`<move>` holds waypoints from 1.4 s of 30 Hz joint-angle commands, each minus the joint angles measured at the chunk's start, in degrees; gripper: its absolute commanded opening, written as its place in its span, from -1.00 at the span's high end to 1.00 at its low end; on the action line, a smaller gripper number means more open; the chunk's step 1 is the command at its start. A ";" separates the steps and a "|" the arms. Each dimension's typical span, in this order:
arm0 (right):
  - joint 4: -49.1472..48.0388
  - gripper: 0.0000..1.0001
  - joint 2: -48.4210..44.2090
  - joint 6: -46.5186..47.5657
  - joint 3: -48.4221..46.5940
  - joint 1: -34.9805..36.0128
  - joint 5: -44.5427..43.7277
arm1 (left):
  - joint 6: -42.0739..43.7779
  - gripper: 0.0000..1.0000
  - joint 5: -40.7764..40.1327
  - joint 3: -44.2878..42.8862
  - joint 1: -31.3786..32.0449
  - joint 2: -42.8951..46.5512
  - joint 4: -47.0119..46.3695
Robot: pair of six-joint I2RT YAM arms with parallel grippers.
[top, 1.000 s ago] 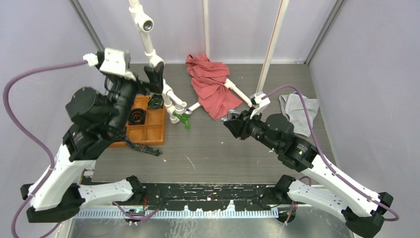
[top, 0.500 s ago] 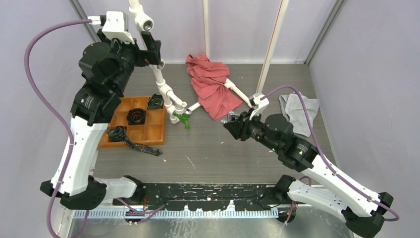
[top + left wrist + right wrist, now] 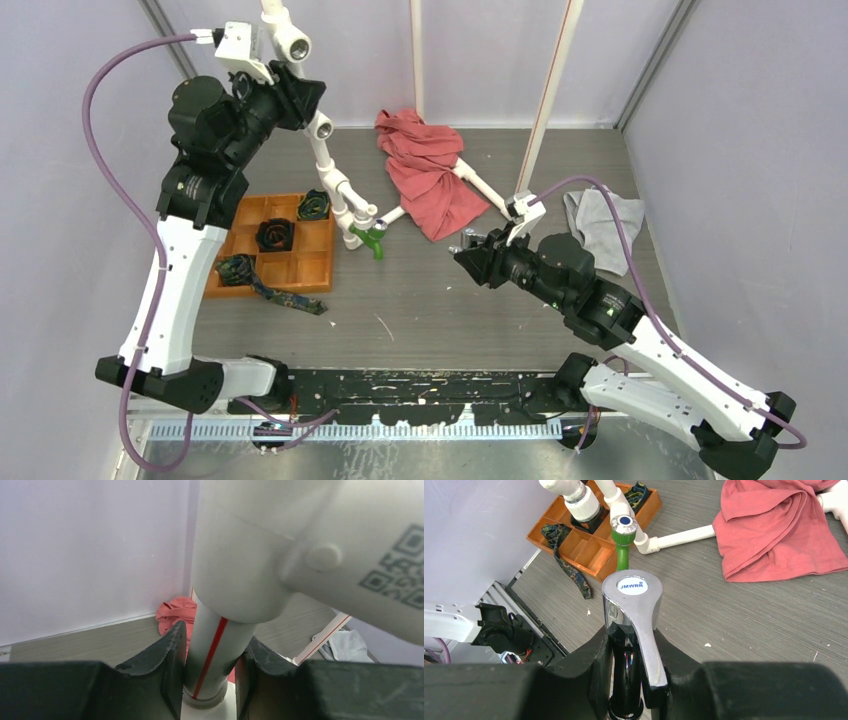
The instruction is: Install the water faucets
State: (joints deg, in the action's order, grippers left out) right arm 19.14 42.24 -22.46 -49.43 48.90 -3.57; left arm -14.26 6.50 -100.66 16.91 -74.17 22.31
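My right gripper (image 3: 468,250) (image 3: 631,640) is shut on a shiny silver water faucet (image 3: 461,240) (image 3: 633,592), held above the table right of centre with its lever cap toward the pipework. A green tap (image 3: 372,238) (image 3: 623,535) sits on the low end of the white pipe (image 3: 335,185). High at the back left, my left gripper (image 3: 305,100) (image 3: 210,637) is shut on that pipe's upright section (image 3: 215,630), just under a tee fitting (image 3: 291,45). Both fingers press the red-striped pipe.
An orange compartment tray (image 3: 312,270) with dark rolled cloths sits at left, one cloth strip (image 3: 285,297) trailing onto the table. A red cloth (image 3: 430,170) drapes over a pipe branch. A grey cloth (image 3: 605,222) lies at right. Thin white poles (image 3: 545,100) stand at the back.
My left arm moved from above the orange tray to the upper pipe, and its gripper closed around the pipe. The right arm with the silver faucet barely moved.
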 commanded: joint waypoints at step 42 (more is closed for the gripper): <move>-41.94 0.99 10.77 54.01 -8.65 0.49 24.80 | -11.95 -0.12 25.33 9.20 2.52 12.50 -2.35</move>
State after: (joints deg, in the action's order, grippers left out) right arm -20.05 51.29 23.22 -49.45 49.01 20.29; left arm -19.44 29.87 -90.94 18.72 -64.88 17.08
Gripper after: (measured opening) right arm 0.326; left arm 0.364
